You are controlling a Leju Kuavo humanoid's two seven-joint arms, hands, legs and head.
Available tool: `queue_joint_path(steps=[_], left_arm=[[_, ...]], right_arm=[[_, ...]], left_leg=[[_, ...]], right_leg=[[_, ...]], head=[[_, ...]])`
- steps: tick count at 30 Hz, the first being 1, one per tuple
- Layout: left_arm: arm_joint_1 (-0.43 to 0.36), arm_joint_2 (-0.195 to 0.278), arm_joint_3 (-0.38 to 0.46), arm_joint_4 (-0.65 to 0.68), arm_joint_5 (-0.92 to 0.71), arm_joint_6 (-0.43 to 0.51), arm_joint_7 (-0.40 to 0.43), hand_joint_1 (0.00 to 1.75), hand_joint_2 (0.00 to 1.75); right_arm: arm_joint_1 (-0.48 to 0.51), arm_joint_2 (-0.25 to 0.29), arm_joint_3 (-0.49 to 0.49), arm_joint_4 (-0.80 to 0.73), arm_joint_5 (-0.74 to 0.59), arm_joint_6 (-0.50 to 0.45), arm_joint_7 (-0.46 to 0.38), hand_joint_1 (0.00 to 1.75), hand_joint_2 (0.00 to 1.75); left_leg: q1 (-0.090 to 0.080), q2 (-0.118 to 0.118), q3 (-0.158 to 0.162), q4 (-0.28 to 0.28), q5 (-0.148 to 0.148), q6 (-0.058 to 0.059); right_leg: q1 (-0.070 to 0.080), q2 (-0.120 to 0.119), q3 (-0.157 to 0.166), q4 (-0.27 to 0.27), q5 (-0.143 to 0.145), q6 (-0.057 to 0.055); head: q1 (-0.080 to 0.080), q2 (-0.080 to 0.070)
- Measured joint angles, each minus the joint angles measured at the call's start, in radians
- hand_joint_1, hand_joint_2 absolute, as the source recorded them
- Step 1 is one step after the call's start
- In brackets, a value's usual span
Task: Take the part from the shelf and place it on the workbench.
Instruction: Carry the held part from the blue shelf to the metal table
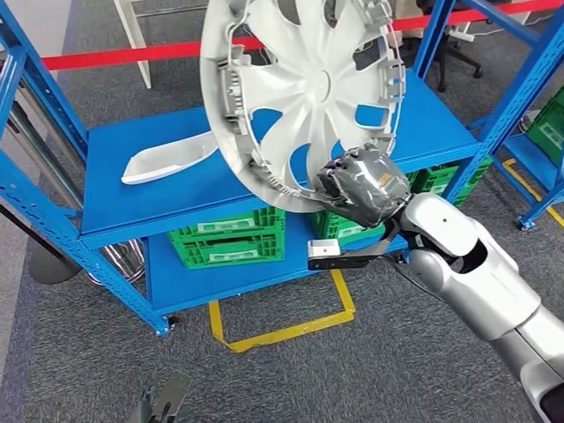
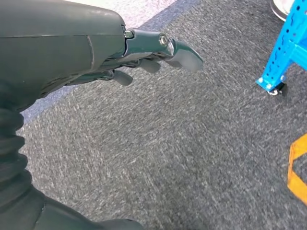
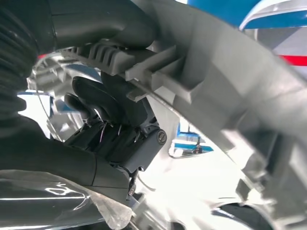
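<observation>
A large silver hubcap stands lifted on edge above the blue shelf, its spoked inner face toward me. My right hand grips its lower rim, and the right wrist view shows the fingers curled round the grey ribbed rim. On the shelf's top board, to the left, lies a white curved part. My left hand hangs over the grey carpet with its fingers stretched out and nothing in it.
Green crates sit on the lower shelf board. Blue uprights frame the shelf on both sides, and a second blue rack stands at the right. Yellow floor tape marks the carpet in front. A red barrier tape runs behind.
</observation>
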Motion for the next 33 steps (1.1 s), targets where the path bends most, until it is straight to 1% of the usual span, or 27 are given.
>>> queue_joint_path(steps=[1,2,3,5,6,7,8,9,10,12,13,14,16,17,18,19,21,22,23,24,25,26,27,28,29,31,33], left_arm=[[0.001,0.0,0.0,0.0,0.0,0.0,0.0,0.0,1.75],[0.002,0.001,0.0,0.0,0.0,0.0,0.0,0.0,1.75],[0.003,0.001,0.0,0.0,0.0,0.0,0.0,0.0,1.75],[0.003,0.002,0.0,0.0,0.0,0.0,0.0,0.0,1.75],[0.003,0.002,0.0,0.0,0.0,0.0,0.0,0.0,1.75],[0.003,0.002,0.0,0.0,0.0,0.0,0.0,0.0,1.75],[0.002,0.002,0.0,0.0,0.0,0.0,0.0,0.0,1.75],[0.002,0.002,0.0,0.0,0.0,0.0,0.0,0.0,1.75],[0.001,0.002,0.0,0.0,0.0,0.0,0.0,0.0,1.75],[-0.002,0.002,0.0,0.0,0.0,0.001,0.0,0.0,1.75],[-0.003,0.002,0.0,0.0,0.0,0.001,0.0,0.0,1.75],[-0.004,0.002,0.0,0.0,0.0,0.001,0.0,0.0,1.75],[-0.003,0.002,0.0,0.0,0.0,0.001,0.0,0.0,1.75],[-0.003,0.003,0.0,0.0,-0.001,0.001,0.0,0.0,1.75],[-0.003,0.003,-0.001,0.0,-0.001,0.001,0.0,0.0,1.75],[-0.004,0.003,-0.001,0.0,-0.002,0.001,0.0,0.0,1.75],[-0.005,0.002,-0.002,0.0,-0.002,0.001,0.0,0.0,1.75],[-0.005,0.002,-0.002,0.0,-0.003,0.0,-0.001,0.0,1.75],[-0.005,0.002,-0.003,0.0,-0.003,0.0,-0.002,0.0,1.75],[-0.005,0.003,-0.004,0.0,-0.003,-0.001,-0.004,0.0,1.75],[-0.005,0.003,-0.004,0.0,-0.002,-0.003,-0.006,0.0,1.75],[-0.005,0.003,-0.005,0.0,-0.001,-0.006,-0.01,0.0,1.75],[-0.005,0.004,-0.006,0.0,0.0,-0.009,-0.013,0.0,1.75],[-0.005,0.004,-0.006,0.0,0.002,-0.012,-0.015,0.0,1.75],[-0.006,0.006,-0.006,0.0,0.004,-0.014,-0.017,0.0,1.75],[-0.003,0.009,-0.005,0.0,0.01,-0.017,-0.018,0.0,1.75],[0.001,0.013,-0.005,0.0,0.015,-0.02,-0.018,0.0,1.75]], right_arm=[[0.0,0.0,-0.001,0.001,0.0,-0.001,0.0,1.75,1.75],[0.001,0.0,-0.002,0.001,0.0,-0.001,0.0,1.75,1.75],[0.002,0.0,-0.002,0.002,0.0,-0.001,0.001,1.75,1.75],[0.003,0.0,-0.004,0.004,0.0,-0.001,0.001,1.75,1.75],[0.004,0.0,-0.004,0.004,0.0,-0.001,0.002,1.75,1.75],[0.006,0.0,-0.005,0.004,0.0,-0.001,0.002,1.75,1.75],[0.007,0.0,-0.005,0.005,0.0,-0.001,0.002,1.75,1.75],[0.009,0.0,-0.005,0.005,0.0,-0.001,0.002,1.75,1.75],[0.01,0.0,-0.005,0.005,0.0,-0.001,0.002,1.75,1.75],[0.01,0.0,-0.006,0.006,0.0,-0.002,0.001,1.75,1.75],[0.01,0.0,-0.007,0.006,0.001,-0.003,0.001,1.75,1.75],[0.009,0.0,-0.007,0.006,0.001,-0.004,0.001,1.75,1.75],[0.01,-0.001,-0.007,0.006,0.001,-0.006,0.001,1.75,1.75],[0.012,-0.003,-0.007,0.006,0.001,-0.008,0.001,1.75,1.75],[0.013,-0.005,-0.007,0.007,0.001,-0.009,0.0,1.75,1.75],[0.014,-0.006,-0.008,0.007,0.002,-0.009,0.0,1.75,1.75],[0.017,-0.007,-0.007,0.007,0.002,-0.01,0.0,1.75,1.75],[0.02,-0.008,-0.007,0.007,0.002,-0.01,0.0,1.75,1.75],[0.023,-0.009,-0.007,0.007,0.002,-0.01,0.0,1.75,1.75],[0.026,-0.01,-0.007,0.007,0.001,-0.01,0.001,1.75,1.75],[0.029,-0.012,-0.009,0.007,-0.004,-0.011,0.005,1.75,1.75],[0.032,-0.015,-0.014,0.008,-0.011,-0.011,0.01,1.75,1.75],[0.034,-0.019,-0.023,0.008,-0.021,-0.012,0.018,1.75,1.75],[0.036,-0.025,-0.036,0.008,-0.033,-0.013,0.026,1.75,1.75],[0.038,-0.034,-0.053,0.008,-0.045,-0.015,0.032,1.75,1.75],[0.043,-0.06,-0.091,0.011,-0.072,-0.018,0.037,1.75,1.75],[0.044,-0.092,-0.132,0.013,-0.102,-0.016,0.032,1.75,1.75]], left_leg=[[0.002,-0.001,-0.005,0.001,0.002,-0.007],[0.003,-0.001,-0.012,0.01,-0.013,-0.014],[0.004,-0.002,-0.023,0.038,-0.047,-0.022],[0.01,-0.003,-0.056,0.159,-0.151,-0.035],[0.013,-0.003,-0.07,0.23,-0.19,-0.039],[0.015,-0.003,-0.074,0.281,-0.208,-0.043],[0.018,-0.002,-0.064,0.3,-0.204,-0.045],[0.02,-0.002,-0.036,0.281,-0.185,-0.045],[0.021,-0.003,0.009,0.227,-0.162,-0.044],[0.02,-0.005,0.107,0.087,-0.152,-0.036],[0.018,-0.006,0.135,0.04,-0.155,-0.03],[0.016,-0.008,0.146,0.015,-0.16,-0.025],[0.014,-0.006,0.135,0.005,-0.142,-0.012],[0.015,-0.004,0.127,0.0,-0.131,-0.004],[0.017,-0.002,0.116,-0.004,-0.117,0.005],[0.019,0.0,0.102,-0.006,-0.104,0.012],[0.017,0.001,0.072,-0.006,-0.082,0.018],[0.016,0.001,0.057,-0.005,-0.072,0.019],[0.016,0.001,0.043,-0.005,-0.062,0.018],[0.016,0.001,0.03,-0.004,-0.054,0.017],[0.015,0.001,0.019,-0.003,-0.046,0.014],[0.015,0.001,0.009,-0.002,-0.038,0.01],[0.013,0.001,0.001,0.001,-0.032,0.006],[0.012,0.0,-0.005,0.004,-0.025,0.001],[0.01,0.0,-0.009,0.006,-0.018,-0.003],[0.01,-0.002,-0.018,0.008,-0.006,-0.01],[0.01,-0.004,-0.032,0.034,-0.029,-0.02]], right_leg=[[-0.001,-0.001,-0.007,0.0,0.009,-0.006],[-0.002,-0.003,-0.016,-0.001,0.019,-0.013],[-0.005,-0.004,-0.027,-0.003,0.031,-0.021],[-0.006,-0.005,-0.056,0.0,0.056,-0.029],[-0.006,-0.004,-0.073,0.004,0.067,-0.029],[-0.006,-0.004,-0.091,0.008,0.078,-0.028],[-0.006,-0.004,-0.108,0.013,0.086,-0.026],[-0.006,-0.004,-0.124,0.018,0.095,-0.023],[-0.006,-0.004,-0.139,0.024,0.103,-0.02],[-0.005,-0.004,-0.163,0.033,0.119,-0.01],[-0.004,-0.005,-0.169,0.033,0.128,-0.005],[-0.004,-0.006,-0.173,0.031,0.138,0.0],[-0.006,-0.007,-0.179,0.024,0.155,0.011],[-0.007,-0.005,-0.189,0.028,0.145,0.016],[-0.008,-0.003,-0.201,0.049,0.116,0.02],[-0.008,-0.002,-0.218,0.092,0.07,0.022],[-0.008,0.001,-0.252,0.228,-0.025,0.025],[-0.008,0.001,-0.261,0.288,-0.045,0.026],[-0.008,0.001,-0.257,0.324,-0.039,0.027],[-0.008,0.001,-0.238,0.325,-0.011,0.027],[-0.008,0.0,-0.202,0.29,0.023,0.026],[-0.008,0.0,-0.152,0.226,0.04,0.025],[-0.007,0.0,-0.096,0.148,0.038,0.024],[-0.007,0.0,-0.049,0.078,0.022,0.023],[-0.006,0.001,-0.02,0.032,0.003,0.022],[-0.007,0.0,-0.009,0.006,-0.006,0.014],[-0.011,-0.002,-0.015,0.006,0.003,0.0]], head=[[0.001,0.0],[0.001,0.0],[0.0,0.0],[-0.002,0.0],[-0.002,0.0],[-0.002,0.0],[-0.002,0.0],[-0.002,0.0],[-0.002,0.0],[-0.001,0.0],[-0.001,0.0],[-0.001,0.0],[-0.003,0.0],[-0.004,0.0],[-0.002,0.0],[0.0,0.0],[0.003,0.0],[0.003,0.0],[0.003,0.0],[0.004,0.0],[0.004,0.0],[0.004,0.0],[0.003,0.0],[0.003,0.0],[0.002,0.0],[0.001,0.0],[-0.002,0.0]])
